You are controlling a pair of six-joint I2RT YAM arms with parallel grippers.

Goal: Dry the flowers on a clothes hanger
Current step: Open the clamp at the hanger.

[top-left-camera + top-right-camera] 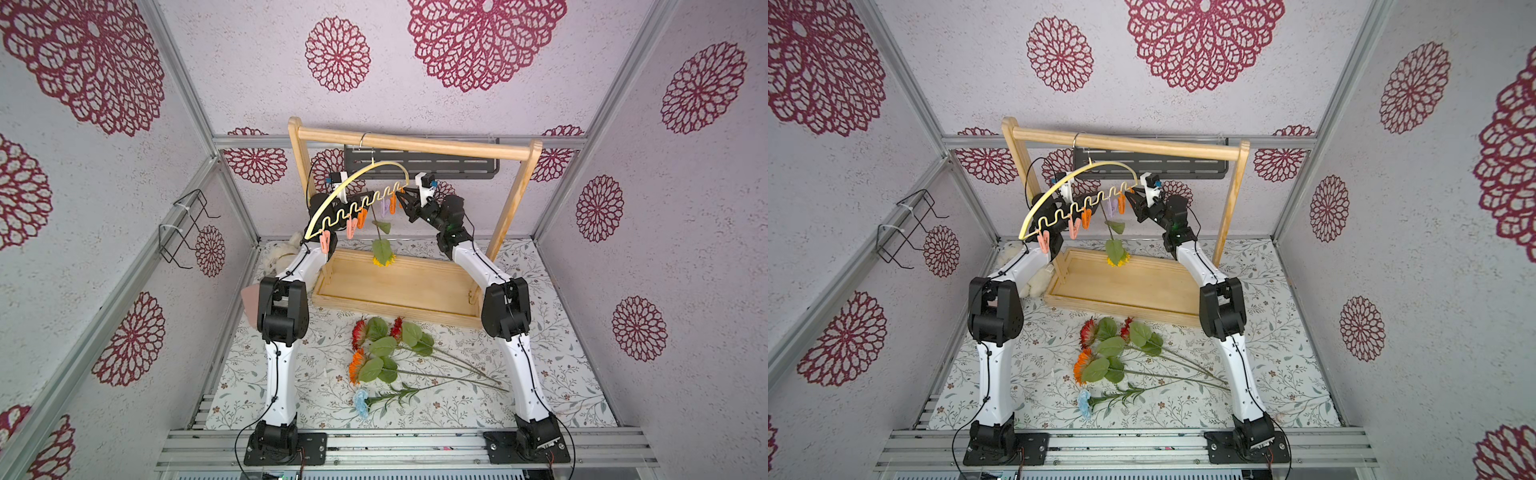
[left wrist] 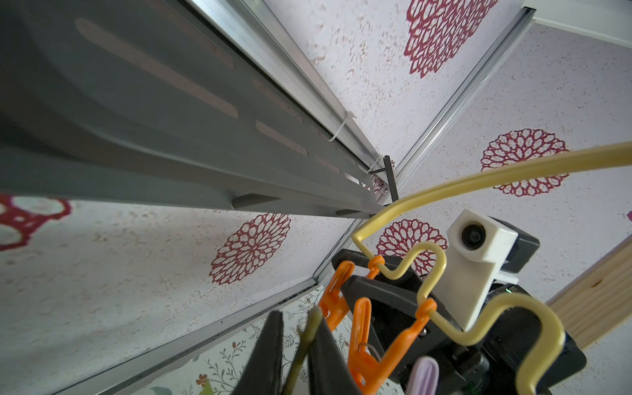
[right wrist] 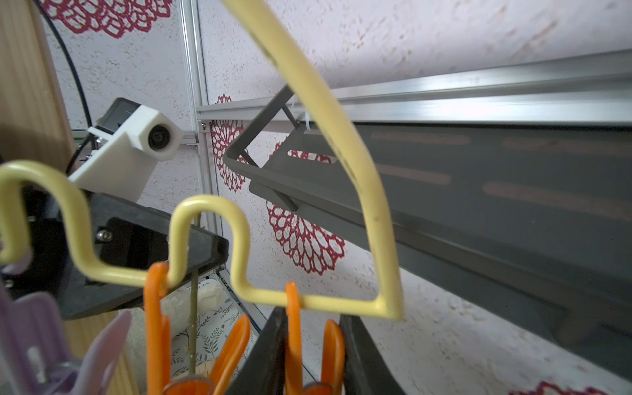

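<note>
The pale yellow clothes hanger [image 1: 353,181] [image 1: 1074,174] hangs by its metal hook from the wooden rack's top bar. It carries pink, orange and lilac clothespins. My left gripper [image 2: 301,342] is shut on the green stem [image 2: 305,337] of the yellow flower [image 1: 383,260], which dangles head down under the hanger's right half. My right gripper [image 3: 313,342] pinches the handles of the orange clothespin [image 3: 333,345] at the hanger's right end [image 1: 392,204]. Two red flowers [image 1: 359,332], an orange one [image 1: 356,366] and a light blue one [image 1: 360,401] lie on the table.
The wooden rack [image 1: 515,199] stands on its tray base [image 1: 399,309] mid-table. A dark slotted shelf [image 1: 419,164] is fixed to the back wall just behind the hanger. A wire holder [image 1: 183,226] hangs on the left wall. A pale plush [image 1: 286,249] lies behind my left arm.
</note>
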